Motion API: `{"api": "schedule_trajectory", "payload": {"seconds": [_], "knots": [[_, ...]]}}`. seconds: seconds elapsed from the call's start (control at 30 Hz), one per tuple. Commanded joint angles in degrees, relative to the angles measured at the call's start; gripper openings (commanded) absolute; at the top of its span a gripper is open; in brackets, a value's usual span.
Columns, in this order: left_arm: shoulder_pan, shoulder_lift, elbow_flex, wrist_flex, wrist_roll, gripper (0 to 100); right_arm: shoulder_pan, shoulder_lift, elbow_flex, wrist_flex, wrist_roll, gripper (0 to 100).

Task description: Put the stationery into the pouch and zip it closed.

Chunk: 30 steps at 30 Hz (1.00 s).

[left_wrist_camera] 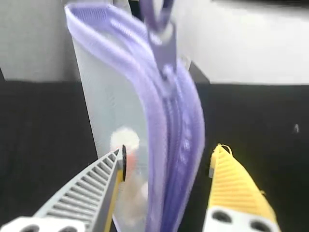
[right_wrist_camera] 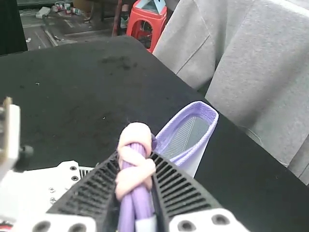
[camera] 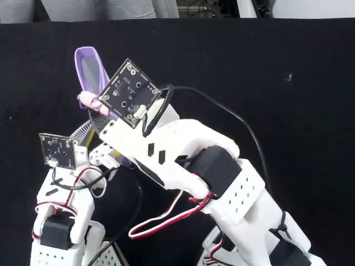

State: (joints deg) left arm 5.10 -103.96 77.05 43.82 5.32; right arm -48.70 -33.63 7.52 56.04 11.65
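We see the right pincer [right_wrist_camera: 136, 166] clenched on the pouch's zip pull, a lilac cord tied with a pink knot (in the high view it sits upper left, just beside the pouch [camera: 89, 66]). The left pincer [left_wrist_camera: 170, 150] sits around the pouch; whether it grips, we cannot tell. The pouch stands upright, lilac-edged with see-through mesh sides, its mouth gaping, a lilac zip pull [left_wrist_camera: 161, 43] on its zip. Beneath lies the black worktop [camera: 249, 66]. Beyond it are grey cloth [right_wrist_camera: 251, 63] and a red stool [right_wrist_camera: 152, 14].

White arms [camera: 183, 138], black servos [camera: 213, 169], red-white wires [camera: 166, 213], square camera boards [camera: 128, 91]; left fingers [left_wrist_camera: 236, 183] yellow, grey; right fingers [right_wrist_camera: 178, 188] black
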Motion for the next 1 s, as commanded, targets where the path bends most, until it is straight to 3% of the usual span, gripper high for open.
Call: {"api": "schedule_trajectory", "payload": {"seconds": [0.0, 0.23, 0.57, 0.8, 0.97], "knots": [[-0.66, 1.85, 0.57, -4.75, -0.44, 29, -0.88, -0.31, -4.0, 0.09, 0.35, 1.1], [-0.66, 12.13, -2.42, -8.88, -0.09, 27, -0.88, -0.31, -4.0, 0.09, 0.35, 1.1], [-0.13, 13.27, -5.67, -8.62, -0.09, 2, -0.53, -0.31, -4.0, 0.09, 0.35, 1.1], [-0.57, 13.27, -5.67, -8.09, -0.44, 3, 3.78, -0.4, -4.26, 0.0, 3.96, 1.1], [-0.04, 13.27, -9.36, -1.49, -0.53, 3, 9.76, -0.4, -4.62, -0.44, 4.22, 1.1]]}}
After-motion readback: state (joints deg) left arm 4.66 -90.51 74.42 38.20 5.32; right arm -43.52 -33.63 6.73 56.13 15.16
